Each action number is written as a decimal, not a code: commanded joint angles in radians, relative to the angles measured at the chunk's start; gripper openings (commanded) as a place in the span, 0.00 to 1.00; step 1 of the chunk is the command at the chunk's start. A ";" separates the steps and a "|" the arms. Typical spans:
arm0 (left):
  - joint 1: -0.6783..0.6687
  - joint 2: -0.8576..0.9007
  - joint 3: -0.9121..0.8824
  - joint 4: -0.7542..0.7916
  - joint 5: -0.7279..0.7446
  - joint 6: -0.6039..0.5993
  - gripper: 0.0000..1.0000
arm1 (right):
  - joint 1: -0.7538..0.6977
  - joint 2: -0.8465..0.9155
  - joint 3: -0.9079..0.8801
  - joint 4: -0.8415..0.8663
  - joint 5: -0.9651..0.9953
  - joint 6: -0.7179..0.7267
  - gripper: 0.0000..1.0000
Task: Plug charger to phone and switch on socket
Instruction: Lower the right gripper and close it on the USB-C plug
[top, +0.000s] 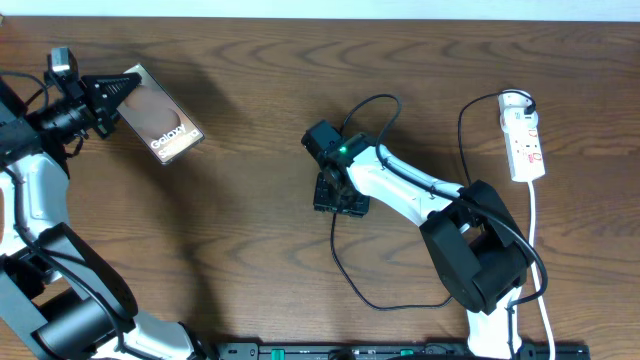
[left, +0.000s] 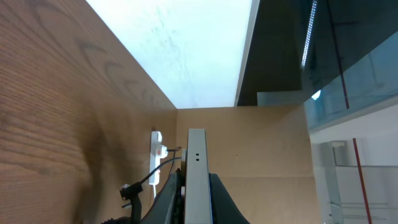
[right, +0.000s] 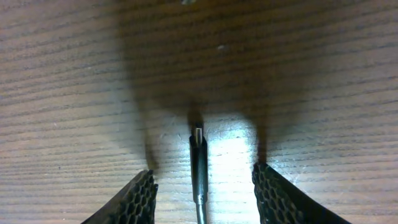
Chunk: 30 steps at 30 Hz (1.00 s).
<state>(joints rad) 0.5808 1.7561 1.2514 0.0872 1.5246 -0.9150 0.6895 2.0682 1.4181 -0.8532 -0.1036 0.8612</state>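
Bronze phone (top: 165, 122) in left claw (top: 118, 93)

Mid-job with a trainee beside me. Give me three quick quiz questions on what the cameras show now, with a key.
1. True or false: neither arm touches the phone.
2. What lies between the right gripper's jaws? A) the charger's plug tip B) a white cord C) nothing
3. Fill in: the socket sits on the robot's ____ side.
Key: 1 false, the left gripper is shut on it; 2 A, jaws open, not touching it; 3 right.
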 joint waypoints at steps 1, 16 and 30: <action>0.000 0.000 0.000 0.005 0.046 0.006 0.07 | -0.003 0.051 -0.009 0.008 0.009 -0.021 0.48; 0.000 0.000 0.000 0.005 0.046 0.006 0.08 | -0.003 0.051 -0.008 -0.002 0.027 -0.032 0.24; 0.000 0.000 0.000 0.005 0.046 0.006 0.07 | -0.003 0.051 -0.008 -0.001 0.003 -0.032 0.12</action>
<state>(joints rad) 0.5808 1.7565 1.2514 0.0872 1.5246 -0.9150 0.6884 2.0712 1.4181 -0.8700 -0.0708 0.8341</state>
